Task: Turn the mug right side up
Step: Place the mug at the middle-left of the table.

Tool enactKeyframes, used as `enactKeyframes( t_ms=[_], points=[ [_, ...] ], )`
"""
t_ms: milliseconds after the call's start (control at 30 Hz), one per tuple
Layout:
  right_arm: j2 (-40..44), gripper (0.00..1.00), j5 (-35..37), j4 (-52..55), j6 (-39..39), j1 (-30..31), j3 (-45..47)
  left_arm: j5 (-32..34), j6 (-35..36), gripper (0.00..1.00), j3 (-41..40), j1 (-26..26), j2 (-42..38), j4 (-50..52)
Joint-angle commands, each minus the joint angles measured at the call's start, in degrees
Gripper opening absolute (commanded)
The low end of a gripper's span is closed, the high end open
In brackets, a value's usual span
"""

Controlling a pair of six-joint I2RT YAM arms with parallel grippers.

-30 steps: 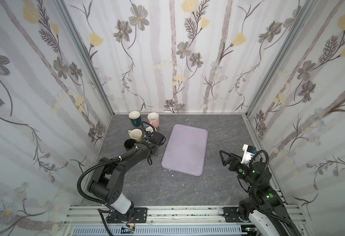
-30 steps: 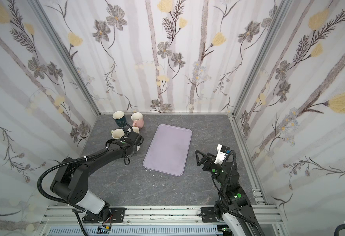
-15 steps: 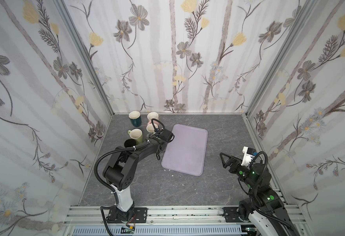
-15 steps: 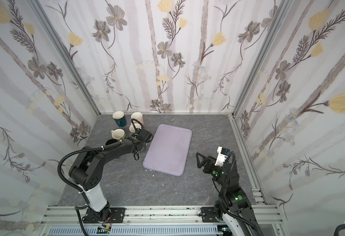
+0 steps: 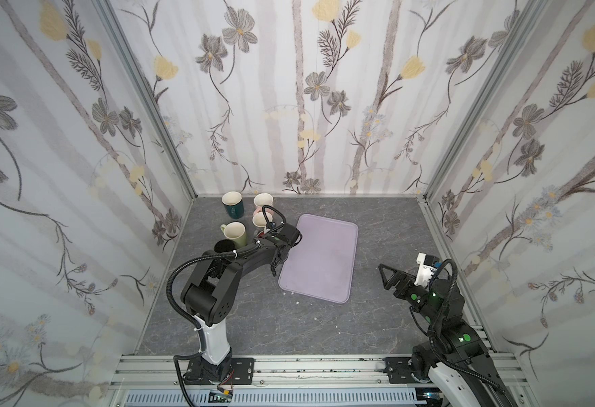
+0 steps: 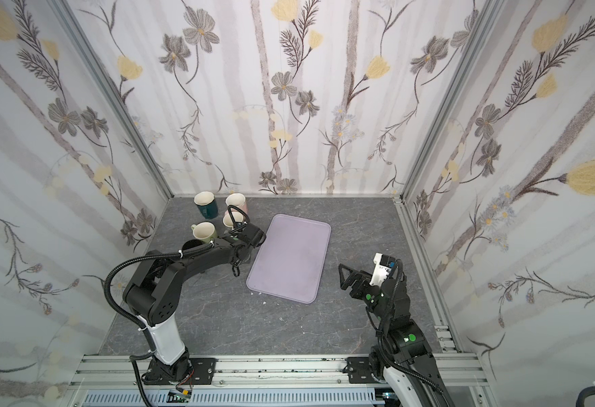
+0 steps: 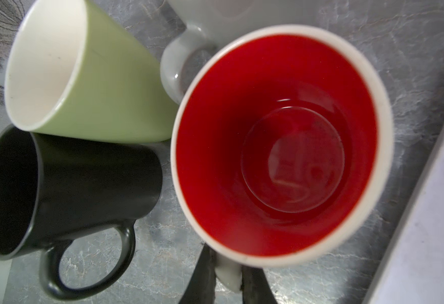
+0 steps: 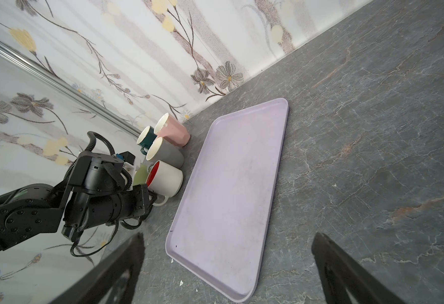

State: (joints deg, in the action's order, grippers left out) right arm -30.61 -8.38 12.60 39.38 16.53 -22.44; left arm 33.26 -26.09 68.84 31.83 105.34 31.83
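Observation:
The mug (image 7: 281,147), white outside and red inside, stands upright with its mouth up on the grey table, close beside the lilac tray (image 8: 231,184). In the right wrist view the mug (image 8: 167,179) has its handle pointing at my left arm. My left gripper (image 7: 227,273) is shut on that white handle, one dark finger on each side. In both top views the left wrist (image 5: 281,238) hides the mug. My right gripper (image 5: 386,276) hangs open and empty to the right of the tray.
Upright mugs crowd the back left corner: green (image 7: 89,79), black (image 7: 57,184) and grey (image 7: 215,21) right next to the held one, teal (image 5: 232,204) and pink (image 5: 263,202) nearer the wall. The tray (image 5: 319,259) lies mid-table. Walls close three sides.
My left wrist has moved right and back toward the tray, and the arm's elbow has folded in toward its base. The right arm has stayed where it was.

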Motion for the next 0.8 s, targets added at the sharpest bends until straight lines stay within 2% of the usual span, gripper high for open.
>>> enactKeyframes(
  t_ms=[0, 67, 133, 167, 600, 700, 767],
  points=[
    [-0.76, 1.00, 1.15, -1.13, -0.96, -0.25, -0.14, 1.79, -0.54, 0.39, -0.46, 0.18, -0.28, 0.96],
    [-0.95, 1.00, 1.36, -1.17, -1.23, -0.41, -0.27, 1.71, -0.70, 0.64, -0.97, 0.46, -1.41, 0.52],
    [-1.07, 1.00, 1.66, -1.09, -1.40, -0.54, -0.32, 2.25, -0.71, 0.83, -1.56, 0.70, -2.72, 0.08],
    [-1.09, 1.00, 1.66, -1.21, -1.52, -0.57, -0.33, 2.32, -0.80, 0.99, -1.77, 0.77, -3.41, 0.08],
    [-2.52, 1.00, 3.12, -1.37, -3.31, -1.33, -1.65, 0.70, -1.20, 1.00, -4.69, 0.90, -11.66, -1.19],
    [-2.78, 1.00, 5.91, -1.42, -3.68, -1.68, -2.42, 0.80, -1.35, 1.00, -7.04, 0.77, -15.95, -2.47],
    [-2.79, 1.00, 10.23, -1.77, -4.16, -1.92, -3.17, 1.10, -0.95, 1.00, -9.74, -0.22, -20.34, -4.27]
  ],
)
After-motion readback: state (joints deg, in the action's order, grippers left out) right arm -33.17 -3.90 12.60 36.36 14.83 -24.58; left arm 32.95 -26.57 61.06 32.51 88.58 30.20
